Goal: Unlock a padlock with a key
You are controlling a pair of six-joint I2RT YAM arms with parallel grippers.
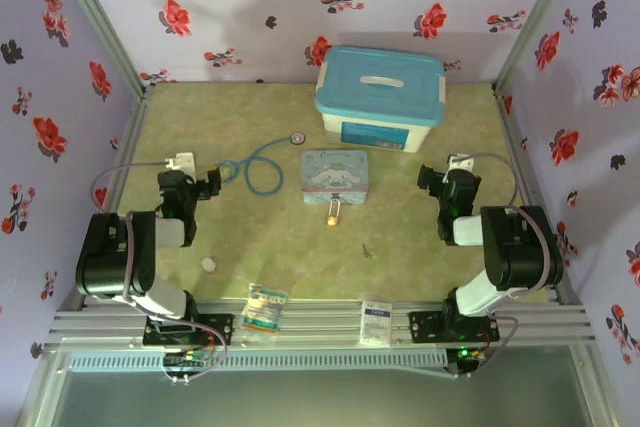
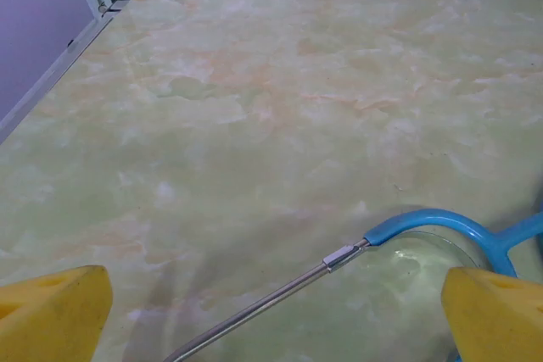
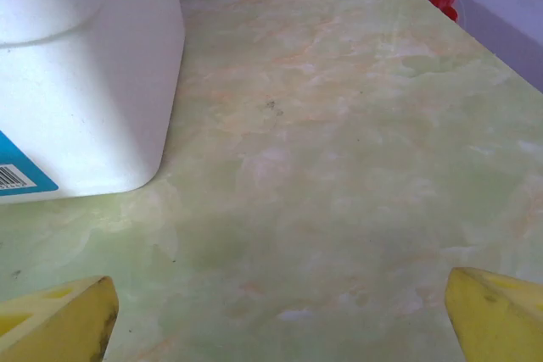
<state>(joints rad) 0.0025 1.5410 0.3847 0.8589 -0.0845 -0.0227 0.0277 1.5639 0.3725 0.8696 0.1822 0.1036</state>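
The tiny brass padlock lies on the green table just in front of the cartoon tin. The small dark key lies farther front and to the right, on its own. My left gripper hovers at the table's left side, open, its yellow fingertips wide apart over the stethoscope's metal tube. At the right side my right gripper is open too, yellow fingertips spread over bare table. Neither holds anything.
A blue stethoscope curls at centre left, its round silver head near the back. A white box with a blue lid stands at the back, its wall close left of my right gripper. A pale disc and two packets lie near the front edge.
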